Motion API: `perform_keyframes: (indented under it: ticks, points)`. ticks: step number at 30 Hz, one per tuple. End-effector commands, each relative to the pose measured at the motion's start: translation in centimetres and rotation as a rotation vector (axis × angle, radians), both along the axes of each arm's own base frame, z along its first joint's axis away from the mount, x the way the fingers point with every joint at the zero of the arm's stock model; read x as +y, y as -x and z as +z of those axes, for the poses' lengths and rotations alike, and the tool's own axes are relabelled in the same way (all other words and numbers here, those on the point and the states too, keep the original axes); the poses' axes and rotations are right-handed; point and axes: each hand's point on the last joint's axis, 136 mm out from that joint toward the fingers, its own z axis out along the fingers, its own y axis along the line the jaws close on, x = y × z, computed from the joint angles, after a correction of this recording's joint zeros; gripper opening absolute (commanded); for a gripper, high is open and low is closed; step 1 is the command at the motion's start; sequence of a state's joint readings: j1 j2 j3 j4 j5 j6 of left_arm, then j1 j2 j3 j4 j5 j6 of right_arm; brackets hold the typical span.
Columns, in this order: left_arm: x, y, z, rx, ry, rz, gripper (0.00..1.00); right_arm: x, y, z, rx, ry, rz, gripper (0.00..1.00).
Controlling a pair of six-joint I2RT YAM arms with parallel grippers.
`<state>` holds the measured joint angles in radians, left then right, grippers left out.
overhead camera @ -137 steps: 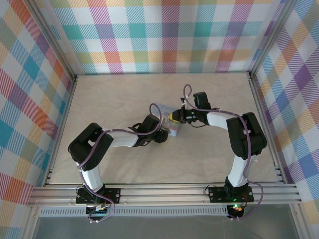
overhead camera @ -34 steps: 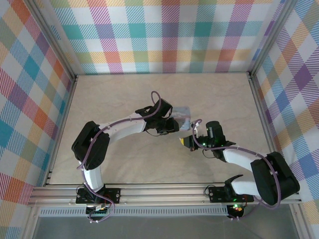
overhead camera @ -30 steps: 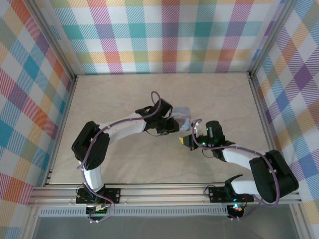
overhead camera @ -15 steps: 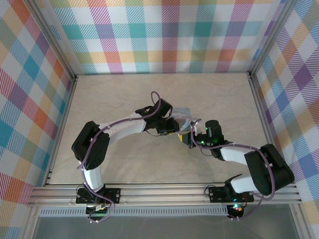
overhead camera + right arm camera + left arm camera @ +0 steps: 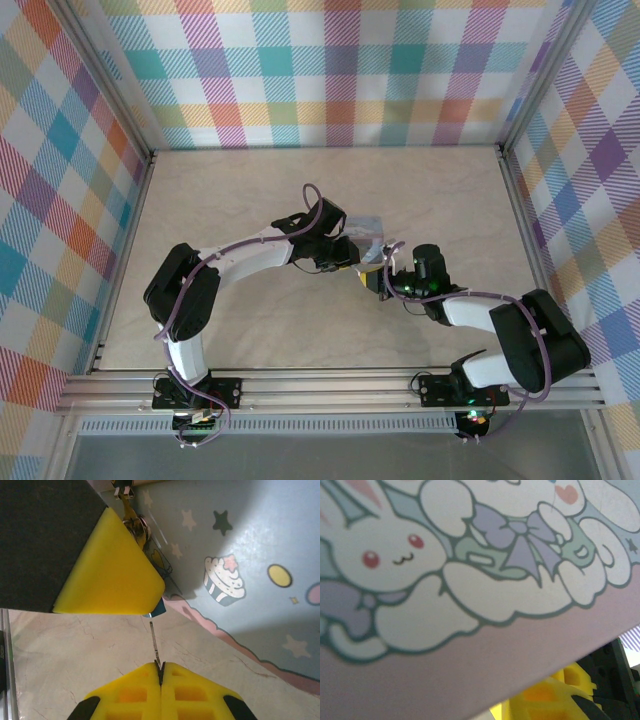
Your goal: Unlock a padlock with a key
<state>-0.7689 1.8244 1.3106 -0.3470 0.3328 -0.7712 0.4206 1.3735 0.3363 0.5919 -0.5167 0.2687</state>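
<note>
My right gripper is shut on a key, whose thin metal blade sticks out between its yellow fingertips. The blade's tip points at the padlock, a small dark-blue corner peeking from under the left gripper's yellow finger; a small gap separates them. A brass hasp shows above that finger. My left gripper holds the padlock at the near edge of the pale blue tin. The right gripper sits just below and right of it.
The tin's side with stars and a cupcake stands close on the right of the key. Its cartoon lid lies close under the left wrist camera. Bare marbled tabletop surrounds both arms, with plaid walls around it.
My right gripper has moved toward the near side and slightly right with the key, closing in on the left gripper and the tin. The left arm has risen and moved right.
</note>
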Motion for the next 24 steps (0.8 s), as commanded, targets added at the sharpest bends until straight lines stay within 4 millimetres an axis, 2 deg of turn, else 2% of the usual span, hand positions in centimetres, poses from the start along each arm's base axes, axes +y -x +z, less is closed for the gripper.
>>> perform_keyframes:
  ticks: [1, 24]
  points:
    - [-0.67, -0.71, 2.06, -0.022, 0.050, 0.001, 0.15, 0.38, 0.01, 1.14, -0.046, -0.040, 0.024, 0.02]
    - [-0.75, -0.70, 2.39, -0.021, 0.064, 0.003, 0.15, 0.22, -0.50, 1.71, -0.057, -0.085, -0.003, 0.02]
